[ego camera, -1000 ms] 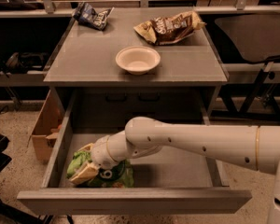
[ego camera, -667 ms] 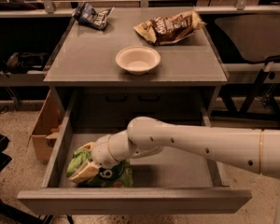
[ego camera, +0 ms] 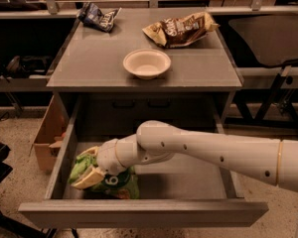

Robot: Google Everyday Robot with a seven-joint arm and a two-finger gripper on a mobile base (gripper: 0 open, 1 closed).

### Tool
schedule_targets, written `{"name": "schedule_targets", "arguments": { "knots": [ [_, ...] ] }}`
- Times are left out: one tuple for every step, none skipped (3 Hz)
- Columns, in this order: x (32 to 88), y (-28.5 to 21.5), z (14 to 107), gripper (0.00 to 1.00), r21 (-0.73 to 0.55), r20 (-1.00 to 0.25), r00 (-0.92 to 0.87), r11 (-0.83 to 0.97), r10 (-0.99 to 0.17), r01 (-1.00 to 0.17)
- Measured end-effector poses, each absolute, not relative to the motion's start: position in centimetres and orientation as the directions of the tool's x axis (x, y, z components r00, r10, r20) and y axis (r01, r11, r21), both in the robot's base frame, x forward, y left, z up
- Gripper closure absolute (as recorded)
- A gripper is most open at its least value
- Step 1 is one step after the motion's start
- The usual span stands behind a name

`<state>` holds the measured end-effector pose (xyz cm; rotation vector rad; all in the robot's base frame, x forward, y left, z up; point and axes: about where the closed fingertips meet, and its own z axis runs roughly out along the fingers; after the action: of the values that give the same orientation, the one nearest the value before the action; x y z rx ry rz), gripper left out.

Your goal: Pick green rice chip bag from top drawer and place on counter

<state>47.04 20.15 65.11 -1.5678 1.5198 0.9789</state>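
Note:
The top drawer (ego camera: 188,180) is pulled open below the counter (ego camera: 94,63). The green rice chip bag (ego camera: 116,183) lies crumpled in the drawer's front left corner. My gripper (ego camera: 87,167) reaches in from the right on the white arm and sits at the bag's upper left, its tan fingers (ego camera: 89,178) around the bag's top edge. The bag's left part is hidden behind the gripper.
On the counter stand a white bowl (ego camera: 146,62), a brown-and-gold chip bag (ego camera: 181,29) at the back right and a dark blue snack bag (ego camera: 98,17) at the back left. A cardboard box (ego camera: 47,138) stands left of the cabinet. A dark chair (ego camera: 268,31) is to the right.
The gripper and bag have barely shifted; the arm has edged slightly up and the bag stays at the drawer's front left.

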Motion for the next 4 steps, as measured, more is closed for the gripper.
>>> {"name": "schedule_targets", "arguments": {
  "knots": [
    [47.3,21.5,65.4,1.0,0.0,-0.906,0.028,-0.067,-0.423,-0.998],
    [47.9,21.6,65.9,1.0,-0.002,-0.914,0.035,-0.081,-0.404,-0.997],
    [49.3,19.1,67.5,1.0,-0.005,-0.91,0.031,-0.062,-0.413,-0.998],
    [50.8,13.7,70.4,1.0,-0.016,-0.864,0.027,-0.025,-0.503,-1.0]
  ]
}}
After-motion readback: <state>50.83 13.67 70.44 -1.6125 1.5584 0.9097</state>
